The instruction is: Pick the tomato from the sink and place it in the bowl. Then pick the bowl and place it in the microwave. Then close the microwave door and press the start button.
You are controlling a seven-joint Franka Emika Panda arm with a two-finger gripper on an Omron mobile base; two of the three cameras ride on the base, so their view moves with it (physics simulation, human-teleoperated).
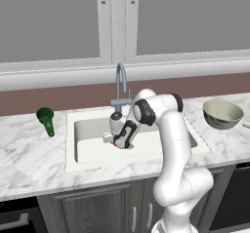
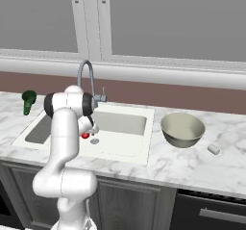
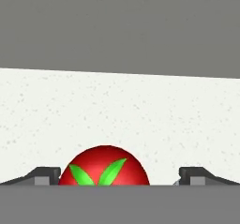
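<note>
Now the gripper is down inside the sink, and its two fingers stand wide apart with nothing held. The tomato sits on the sink floor right between them, a little closer to the finger on the left side of the hand view than to the other one. Its green top points up at the camera.

The step in hand looks like grabbing the tomato. To do it well, the hand should go a bit lower so the fingers reach the fat middle of the tomato, not just its top. A round thing can pop out if it is pinched too high. The hand could also slide a tiny bit so the tomato is in the very middle. Then the fingers should shut slowly and softly, so the tomato does not roll away or get squashed.

The bowl waits on the counter beside the sink, away from the faucet, so the lift should go straight up first to clear the sink wall.
</note>
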